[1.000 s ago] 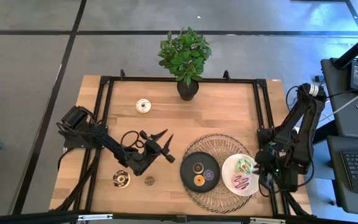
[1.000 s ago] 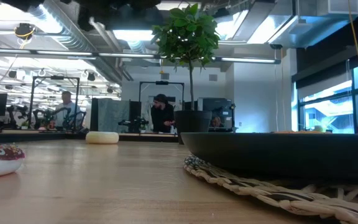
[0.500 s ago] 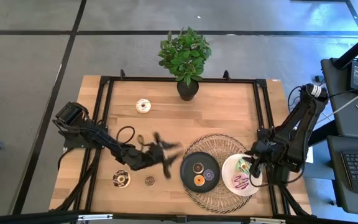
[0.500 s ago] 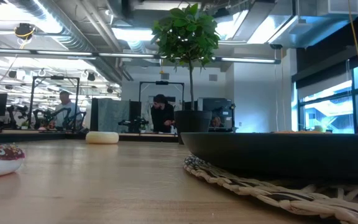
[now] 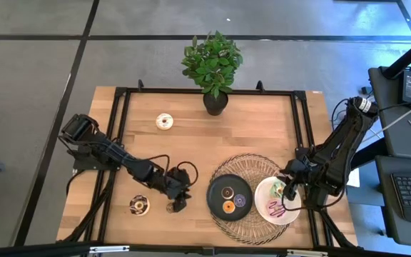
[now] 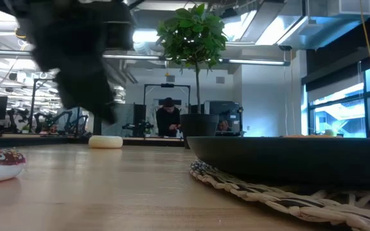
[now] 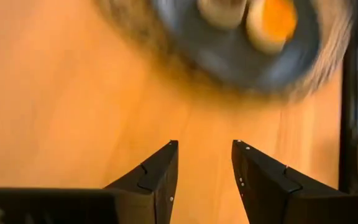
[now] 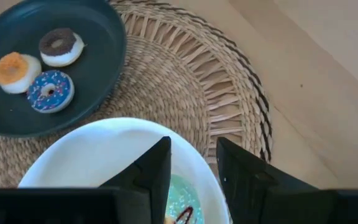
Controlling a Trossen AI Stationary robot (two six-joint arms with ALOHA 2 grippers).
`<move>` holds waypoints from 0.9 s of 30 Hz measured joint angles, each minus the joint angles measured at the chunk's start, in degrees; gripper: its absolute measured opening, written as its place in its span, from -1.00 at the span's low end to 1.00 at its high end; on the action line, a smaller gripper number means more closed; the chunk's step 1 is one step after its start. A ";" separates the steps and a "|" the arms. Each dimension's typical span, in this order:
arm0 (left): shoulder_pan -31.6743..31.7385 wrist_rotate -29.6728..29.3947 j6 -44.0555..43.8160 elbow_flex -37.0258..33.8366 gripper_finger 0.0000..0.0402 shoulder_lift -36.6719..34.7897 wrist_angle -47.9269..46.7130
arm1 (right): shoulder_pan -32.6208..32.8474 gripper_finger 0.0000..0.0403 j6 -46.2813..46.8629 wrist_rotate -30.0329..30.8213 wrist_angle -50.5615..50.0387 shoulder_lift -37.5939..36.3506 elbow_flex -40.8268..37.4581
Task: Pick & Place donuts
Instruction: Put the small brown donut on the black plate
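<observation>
Left gripper (image 5: 179,202) has swung down from mid-table to the tan mini donut (image 5: 170,207), fingers slightly spread, empty | pick about to begin; donut beside fingertips, near front edge | right gripper (image 8: 191,163) over white plate (image 8: 92,155), fingers narrowly apart, empty.

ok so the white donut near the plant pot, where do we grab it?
Pinch across its outer rim, coming straight down. The white donut lies flat and alone on the bare table, apart from the plant pot; the low view shows it squat, so a side approach would likely scrape wood. The left gripper, open, is nearer, toward the table's front.
</observation>
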 joint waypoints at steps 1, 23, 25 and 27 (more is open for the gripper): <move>-0.37 1.45 -0.43 0.00 -0.28 0.00 -1.21 | -0.29 -0.36 -0.03 0.27 -0.17 0.00 0.00; -8.80 1.91 -5.58 9.20 -0.28 1.90 -27.95 | -8.11 -0.36 -0.08 3.05 -1.08 0.00 0.00; -8.79 2.30 -4.92 9.20 -0.27 3.34 -27.92 | -8.38 -0.36 -0.08 3.08 -1.06 0.00 0.00; -8.79 2.47 -4.17 9.19 -0.27 4.62 -27.58 | -8.53 -0.36 -0.08 3.07 -1.06 0.00 0.00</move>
